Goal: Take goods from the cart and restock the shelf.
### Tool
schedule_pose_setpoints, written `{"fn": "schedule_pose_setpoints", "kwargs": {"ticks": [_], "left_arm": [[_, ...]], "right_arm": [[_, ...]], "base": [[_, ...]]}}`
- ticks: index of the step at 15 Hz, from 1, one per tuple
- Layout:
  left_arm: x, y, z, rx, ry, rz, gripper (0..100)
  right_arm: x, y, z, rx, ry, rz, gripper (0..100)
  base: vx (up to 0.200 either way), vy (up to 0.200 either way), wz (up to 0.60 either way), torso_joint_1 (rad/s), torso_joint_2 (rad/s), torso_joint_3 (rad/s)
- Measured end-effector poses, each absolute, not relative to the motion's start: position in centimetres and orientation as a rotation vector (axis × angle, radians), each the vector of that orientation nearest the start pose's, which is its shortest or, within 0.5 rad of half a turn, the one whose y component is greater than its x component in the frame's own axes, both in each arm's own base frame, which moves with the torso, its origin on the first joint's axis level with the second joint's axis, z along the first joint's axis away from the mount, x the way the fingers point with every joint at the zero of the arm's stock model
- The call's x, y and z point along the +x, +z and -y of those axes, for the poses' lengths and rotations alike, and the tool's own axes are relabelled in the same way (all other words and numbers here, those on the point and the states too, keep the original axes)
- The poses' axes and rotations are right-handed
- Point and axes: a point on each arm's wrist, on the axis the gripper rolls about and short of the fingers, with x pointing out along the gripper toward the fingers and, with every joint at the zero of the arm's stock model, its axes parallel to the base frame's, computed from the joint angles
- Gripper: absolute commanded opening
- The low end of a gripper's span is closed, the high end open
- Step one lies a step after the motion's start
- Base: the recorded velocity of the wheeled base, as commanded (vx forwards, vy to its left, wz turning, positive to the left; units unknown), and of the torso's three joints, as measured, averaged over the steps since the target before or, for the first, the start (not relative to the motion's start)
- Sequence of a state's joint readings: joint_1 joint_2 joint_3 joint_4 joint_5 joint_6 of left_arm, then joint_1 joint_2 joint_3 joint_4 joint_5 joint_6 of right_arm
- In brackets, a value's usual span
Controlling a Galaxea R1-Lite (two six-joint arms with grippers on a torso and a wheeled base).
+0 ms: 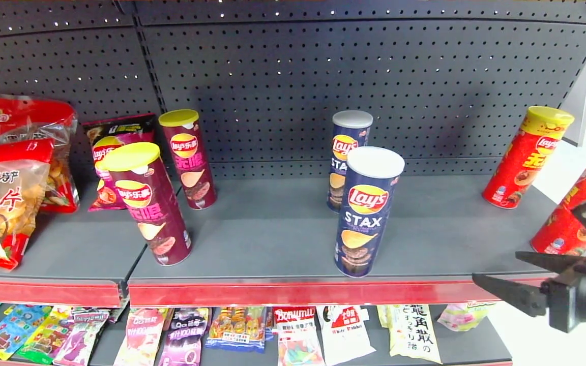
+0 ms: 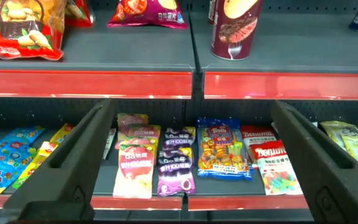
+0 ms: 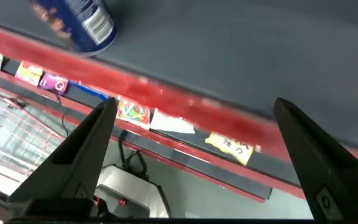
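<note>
On the grey shelf [image 1: 283, 229] stand two blue chip cans [image 1: 368, 211] [image 1: 349, 157], two maroon cans [image 1: 148, 203] [image 1: 188, 157] and two red cans [image 1: 527, 157] [image 1: 578, 203]. My right gripper [image 1: 496, 269] hovers open and empty in front of the shelf's red front edge, right of the front blue can [image 3: 82, 25]. In its wrist view the right gripper [image 3: 196, 102] spans that red edge. My left gripper [image 2: 191, 106] is open and empty, lower down, facing the bottom shelf below the front maroon can [image 2: 235, 28].
Red snack bags [image 1: 5, 203] and a purple bag [image 1: 112, 147] fill the shelf's left end. Flat candy and snack packets [image 1: 293, 333] lie along the lower shelf [image 2: 185, 202]. A wire cart [image 3: 11, 130] shows below the right gripper. Bare shelf lies between the cans.
</note>
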State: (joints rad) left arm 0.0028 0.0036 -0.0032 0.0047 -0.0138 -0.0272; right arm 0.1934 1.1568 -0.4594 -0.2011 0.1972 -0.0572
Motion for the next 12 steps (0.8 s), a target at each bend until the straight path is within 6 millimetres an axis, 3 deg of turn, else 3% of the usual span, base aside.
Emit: {"fn": "schedule_pose_setpoints", "kwargs": {"ticks": [3, 12], "left_arm": [[-2.3, 7.6, 0.0, -0.027, -0.011, -0.005, 100], [-2.3, 7.6, 0.0, -0.027, -0.011, -0.005, 100]], "right_arm": [[17.7, 16.4, -4.3, -0.055, 0.439, -0.543, 100], [21.4, 14.8, -7.9, -0.112, 0.503, -0.623, 100]], "base": [[0.0, 0.0, 0.0, 0.0, 0.0, 0.0], [0.0, 0.0, 0.0, 0.0, 0.0, 0.0]]}}
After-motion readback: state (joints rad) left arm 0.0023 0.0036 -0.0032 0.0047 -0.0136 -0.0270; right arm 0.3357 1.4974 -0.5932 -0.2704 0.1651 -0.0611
